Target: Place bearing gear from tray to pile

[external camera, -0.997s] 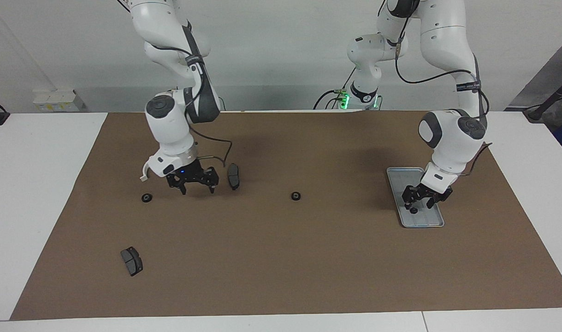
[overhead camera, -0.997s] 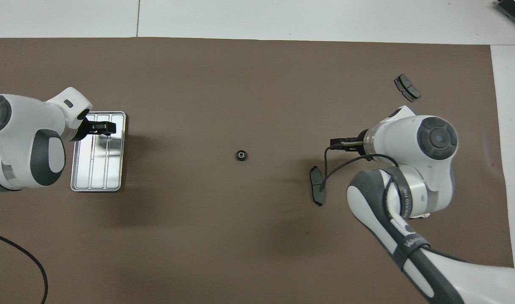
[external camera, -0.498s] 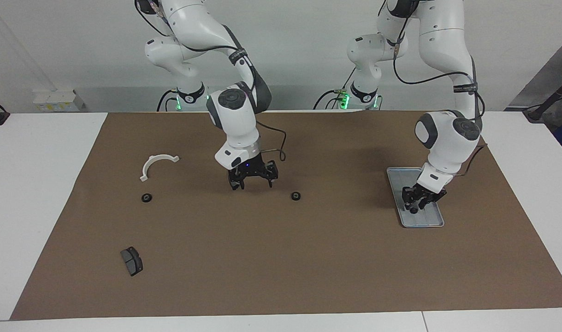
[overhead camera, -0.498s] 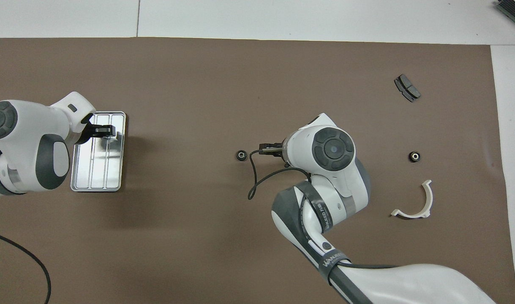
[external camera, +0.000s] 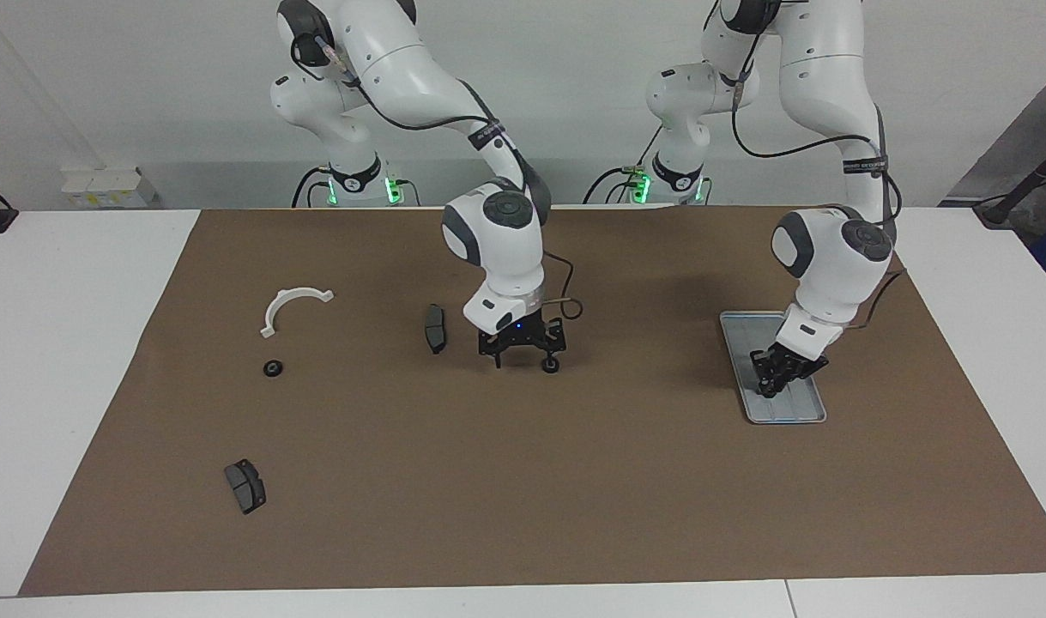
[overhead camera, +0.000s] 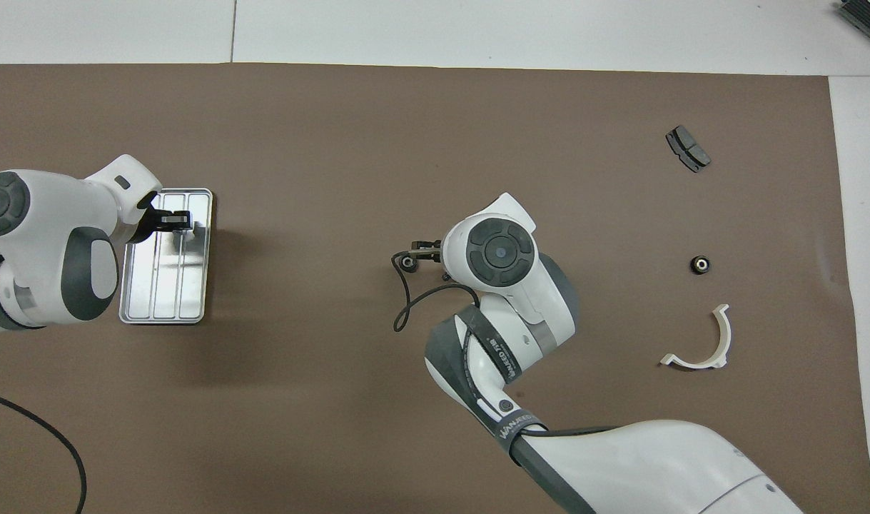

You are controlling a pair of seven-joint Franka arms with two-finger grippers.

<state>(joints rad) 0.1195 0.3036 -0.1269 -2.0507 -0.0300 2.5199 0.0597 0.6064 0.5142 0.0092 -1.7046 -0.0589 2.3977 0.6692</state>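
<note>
In the facing view I am watching the left gripper (external camera: 778, 375) pressing down into the tray (external camera: 799, 410), which is sitting toward the left arm's end of the table. Its fingers are closed, and I am judging that they are pinching the bearing gear (external camera: 770, 390), which is showing only as a dark lump at the tips. The right gripper (external camera: 523, 359) is hanging spread wide, low over the mat's middle, with 1 loose gear (external camera: 551, 366) right at a fingertip. The pile is lying scattered toward the right arm's end: a white half-ring bracket (external camera: 293, 306), 2 brake pads (external camera: 435, 327) (external camera: 245, 485) and 1 more gear (external camera: 273, 368). I am worrying that a pinch on so small a round part is slipping or lifting crooked, and that the right fingers are nudging the loose gear and sending it rolling. In the overhead view the left gripper (overhead camera: 170, 219) is covering its gear completely, so the grip is not showing there, and the right arm is hiding the nearer brake pad. That view is, however, giving me the tray's bare ribbed floor (overhead camera: 165, 300) and the loose gear (overhead camera: 407, 263) lying just off the right gripper (overhead camera: 422, 250).
</note>
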